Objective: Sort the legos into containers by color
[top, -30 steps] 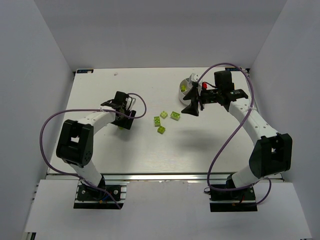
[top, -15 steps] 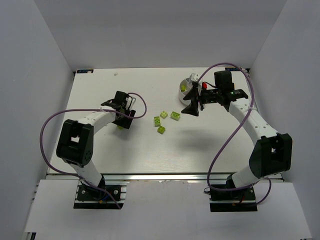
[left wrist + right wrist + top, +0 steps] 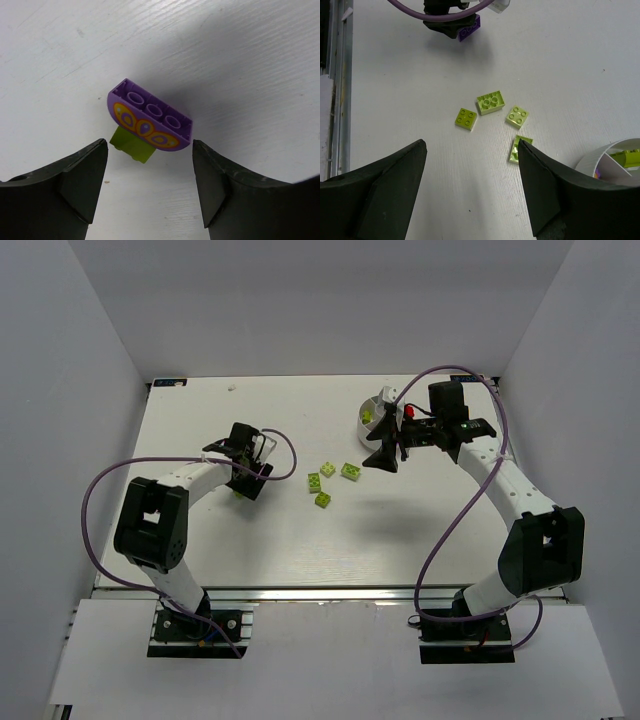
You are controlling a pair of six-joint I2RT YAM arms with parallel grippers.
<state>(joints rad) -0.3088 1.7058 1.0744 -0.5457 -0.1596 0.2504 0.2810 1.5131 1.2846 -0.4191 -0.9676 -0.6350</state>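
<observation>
The left gripper [image 3: 149, 151] is spread wide and holds nothing; the purple brick [image 3: 150, 122] lies on the table [image 3: 280, 540] just ahead of the gap, toward the top of the left wrist view, with a small lime brick [image 3: 131, 146] joined to its near side and reaching down between the fingertips; the purple brick's long axis slants from upper left to lower right of that view, close to the line from one finger to the other, so by my judgement a closing here would run along its length, where the gap has little to spare, and a turn of the wrist to take the short sides looks safer; the right gripper [image 3: 470, 150] is likewise wide apart and empty, hanging beside the dish [image 3: 372, 420] at the upper right of the top view, with four loose lime bricks [image 3: 490, 102] in the middle of the table; the left arm is plainly nearer the purple clump, the right arm nearer the dish; the clump sits left of centre, well apart from every table edge and from the loose bricks, so there is open room all round it; the dish is well apart, across the loose bricks
</observation>
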